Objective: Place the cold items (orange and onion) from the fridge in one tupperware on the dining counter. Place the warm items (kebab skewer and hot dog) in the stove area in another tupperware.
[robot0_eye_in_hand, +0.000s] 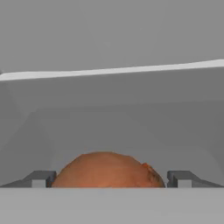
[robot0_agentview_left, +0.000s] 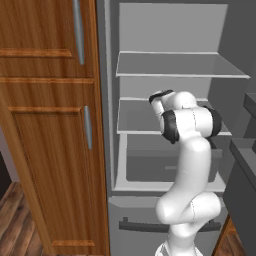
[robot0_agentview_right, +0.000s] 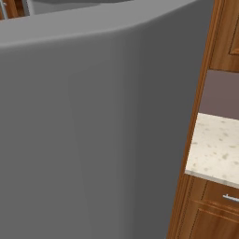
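Reaching for the round item in the fridge

I see my gripper [robot0_eye_in_hand: 109,179] spread wide, holding nothing, its 2 fingertips [robot0_eye_in_hand: 41,178] flanking the orange-brown fruit [robot0_eye_in_hand: 107,169] dead ahead; beyond it, the fridge shelf [robot0_eye_in_hand: 113,70] crosses above.

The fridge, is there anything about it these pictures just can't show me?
- Left base view: the robot arm hides the middle shelf, so what lies there is unseen.
- Right base view: a grey fridge door blocks the whole interior.
- Hand view: the orange-brown round item is cut off below; orange or onion, I cannot tell.
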